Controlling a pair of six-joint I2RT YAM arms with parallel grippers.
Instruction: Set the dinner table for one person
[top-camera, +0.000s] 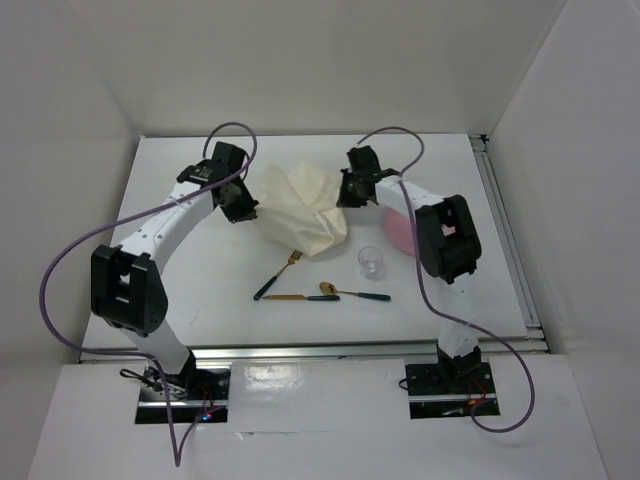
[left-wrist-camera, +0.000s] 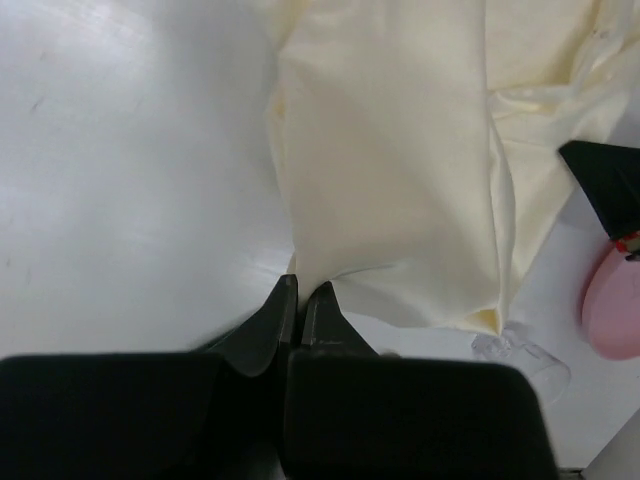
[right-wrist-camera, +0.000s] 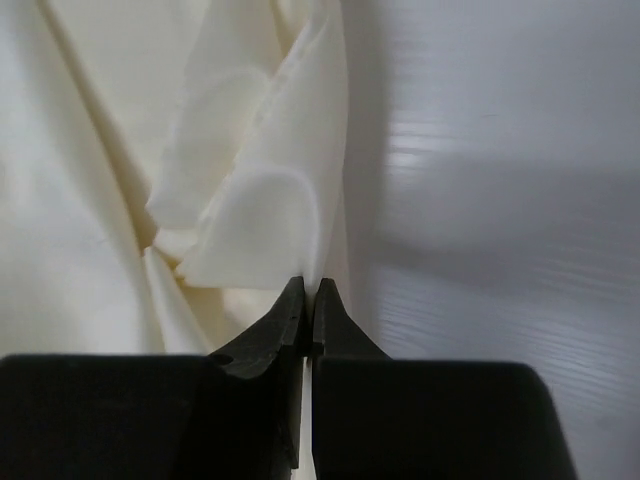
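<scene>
the desk is the white matte surface filling the workspace floor, with metal rails along its near and right edges. a cream cloth lies crumpled at the desk's centre-far area. the left gripper is at the cloth's left edge. in the left wrist view its jaws are pinched together on the cream cloth's hem. the right gripper is at the cloth's right edge, jaws likewise clamped on a fold. a pink plate lies right of the cloth, partly hidden by the right arm. a clear glass stands near the cloth's near corner. nearer the bases lie a fork, a spoon and what appears to be a knife, all with dark handles.
</scene>
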